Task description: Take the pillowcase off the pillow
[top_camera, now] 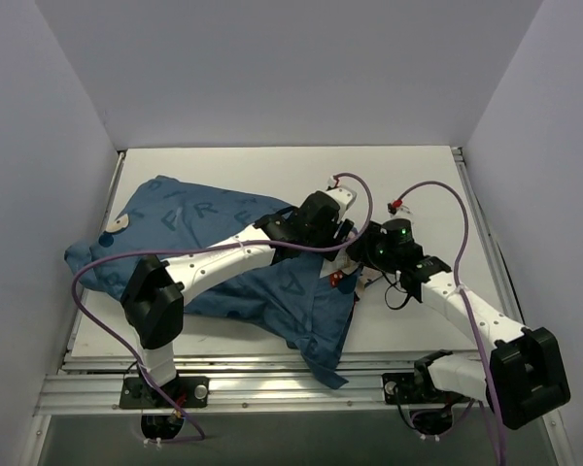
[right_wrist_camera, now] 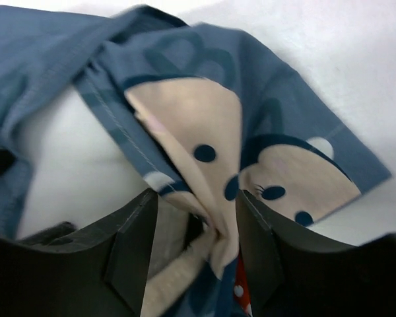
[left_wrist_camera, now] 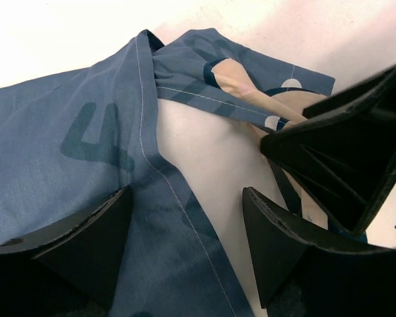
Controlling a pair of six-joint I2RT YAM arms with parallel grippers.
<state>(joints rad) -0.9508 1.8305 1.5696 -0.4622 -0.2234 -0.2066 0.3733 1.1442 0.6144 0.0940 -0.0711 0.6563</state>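
The blue pillowcase [top_camera: 194,223] lies across the table from the left wall to the front edge. The white pillow [left_wrist_camera: 204,152] shows only through the case's open hem, also in the right wrist view [right_wrist_camera: 72,152]. My left gripper [top_camera: 336,236] hovers over that opening. Its jaws [left_wrist_camera: 187,195] are wide open above the stitched hem and hold nothing. My right gripper [top_camera: 348,268] meets it from the right. Its jaws [right_wrist_camera: 195,198] are open, with a bunched fold of mouse-face print and red bow [right_wrist_camera: 241,290] loose between them.
Grey walls close in the white table [top_camera: 408,175] on the left, back and right. A corner of the case hangs over the front rail [top_camera: 272,388]. The right gripper's black body [left_wrist_camera: 356,158] sits close beside the left fingers.
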